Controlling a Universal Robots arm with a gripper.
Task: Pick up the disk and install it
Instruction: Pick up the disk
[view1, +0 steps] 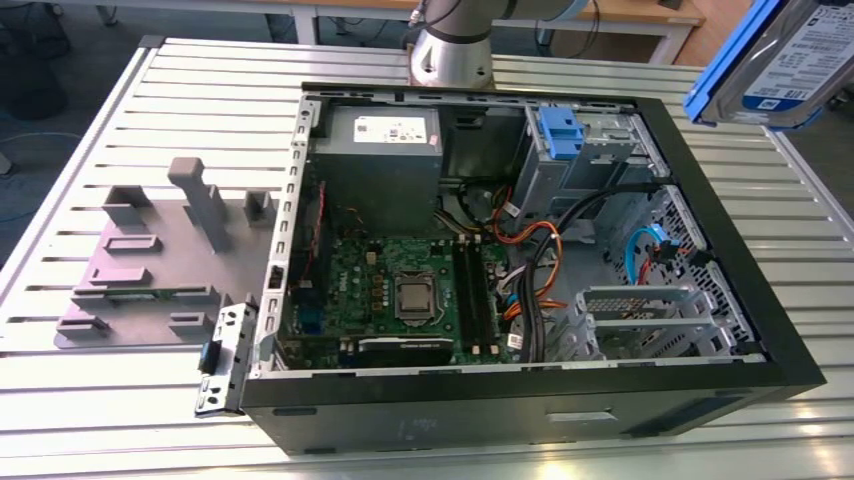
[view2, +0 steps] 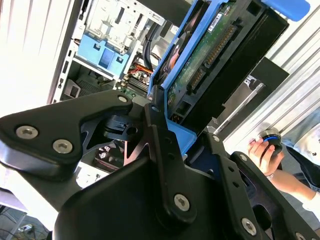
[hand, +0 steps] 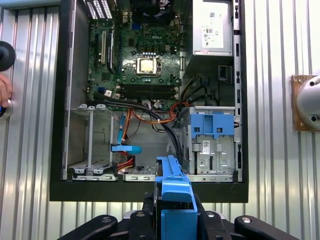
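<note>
The disk, silver with a white-and-blue label in a blue carrier bracket, hangs tilted in the air above the far right corner of the open computer case. In the second wrist view my gripper is shut on the disk, its black fingers clamping the blue bracket's end, and the disk's green circuit side shows. The first wrist view shows the disk edge-on between the gripper fingers, over the case's rim. The grey drive bay with its blue latch lies just beyond it.
Inside the case are the power supply, the motherboard, loose cables and a metal cage. A grey fixture sits on the slatted table at the exterior view's left. A person's hand holds a round knob nearby.
</note>
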